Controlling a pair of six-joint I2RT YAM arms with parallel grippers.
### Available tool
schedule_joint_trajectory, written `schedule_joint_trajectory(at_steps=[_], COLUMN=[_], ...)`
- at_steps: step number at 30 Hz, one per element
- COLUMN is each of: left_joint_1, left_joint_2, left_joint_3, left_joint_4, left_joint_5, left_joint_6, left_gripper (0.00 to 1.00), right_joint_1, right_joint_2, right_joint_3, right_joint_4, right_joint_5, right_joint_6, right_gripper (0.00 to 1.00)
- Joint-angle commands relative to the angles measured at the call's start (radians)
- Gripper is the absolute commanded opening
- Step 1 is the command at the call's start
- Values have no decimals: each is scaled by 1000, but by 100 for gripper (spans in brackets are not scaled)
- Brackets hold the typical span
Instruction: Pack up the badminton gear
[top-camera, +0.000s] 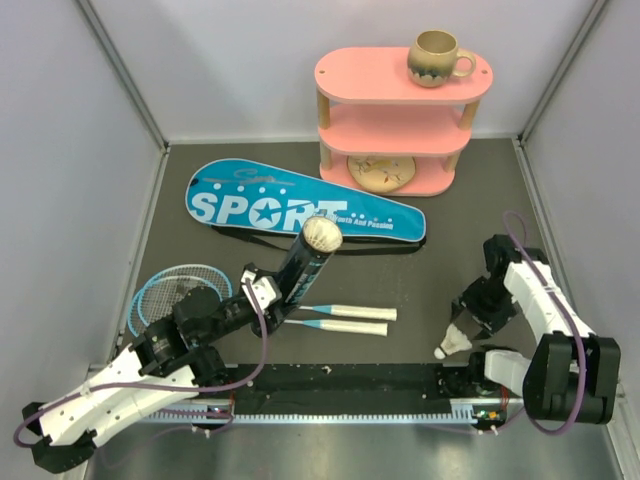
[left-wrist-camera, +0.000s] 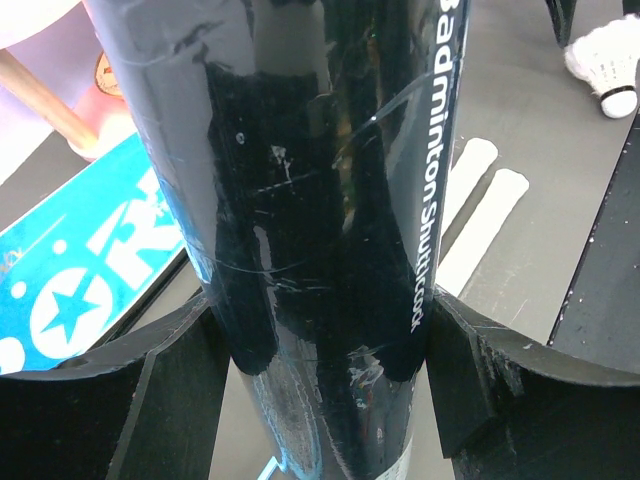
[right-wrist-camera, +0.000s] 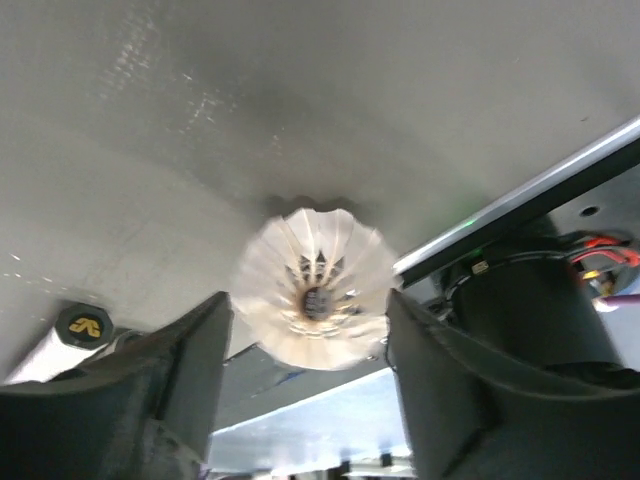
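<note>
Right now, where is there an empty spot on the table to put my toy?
Bare mat lies between the SPORT cover, the pink shelf and the right arm, and in the far left corner behind the cover. Crowded near left: rackets, black tube, left arm.

top external: high above the near edge, looking down on the whole worktop (top-camera: 480, 205) | left wrist: pressed close to black tube (left-wrist-camera: 320, 200) — facing right | right wrist: close, facing near edge | shared — shuttlecock (top-camera: 455, 345) (left-wrist-camera: 605, 62) (right-wrist-camera: 315, 290) in all three

Two rackets (top-camera: 345, 326), perhaps two shuttlecocks (top-camera: 455, 344), one tube (top-camera: 300, 270), one cover (top-camera: 300, 205)
</note>
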Motion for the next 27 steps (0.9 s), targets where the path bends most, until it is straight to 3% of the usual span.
schedule_joint_trajectory(at_steps=[1,3,16,19,22,23,27], left_joint_1=[0,0,0,0,0,0,0], left_joint_2=[7,8,14,11,10,7,14], left_joint_3=[44,44,44,46,43,43,43], left_joint_4=[98,95,95,95,95,97,97], left_joint_5=[13,9,13,11,9,12,9], left_joint_6=[-5,-5,-2,0,-2,0,0], left_gripper=[0,0,0,0,0,0,0], right_joint_1=[12,11,63,109,141,171,215], right_joint_2=[21,21,43,61,85,111,173], right_joint_3=[-28,-38,-71,-85,-88,-87,-59], right_joint_4=[42,48,276,296,324,332,358], right_joint_5=[-117,-120,-338,-368,-394,-404,-439], right_joint_6=[-15,2,-36,-56,-66,-66,-84], right_gripper=[53,47,49,43,34,24,3])
